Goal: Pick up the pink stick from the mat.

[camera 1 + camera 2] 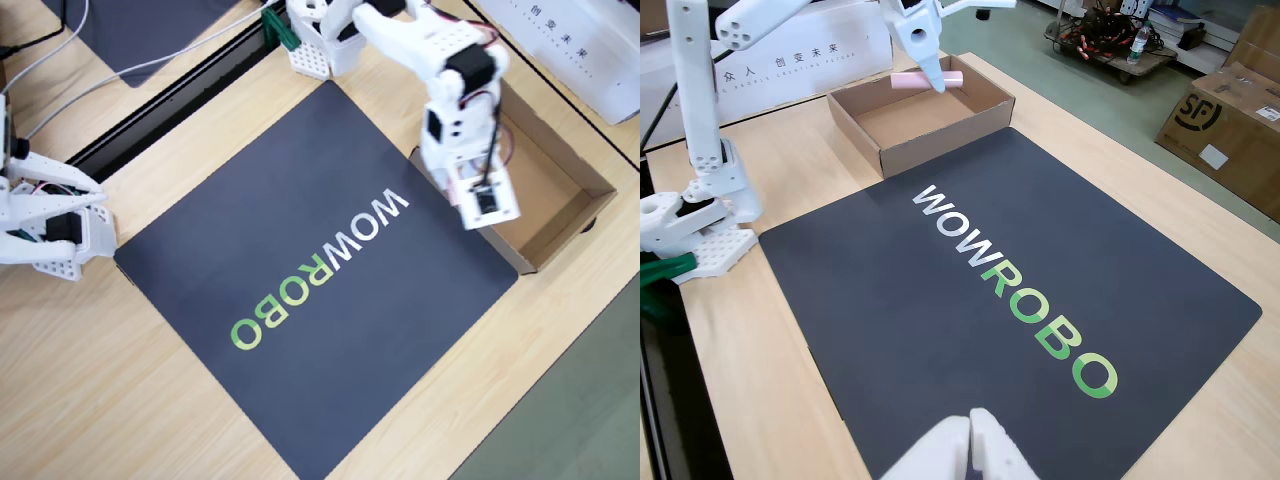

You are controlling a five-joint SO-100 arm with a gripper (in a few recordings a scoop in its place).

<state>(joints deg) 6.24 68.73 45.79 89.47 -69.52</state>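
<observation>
The fingers [936,78] had the pink stick [926,80] clamped above the cardboard box [940,135], off the mat's [890,330] upper-right edge. Mat was wide open, reading "WOWROBO" [1015,288].

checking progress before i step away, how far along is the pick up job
Done: the mat has no stick on it. In hand: the tool is shut on the pink stick, held above the cardboard box. Left: the pick looks complete; the stick is not yet released.
</observation>
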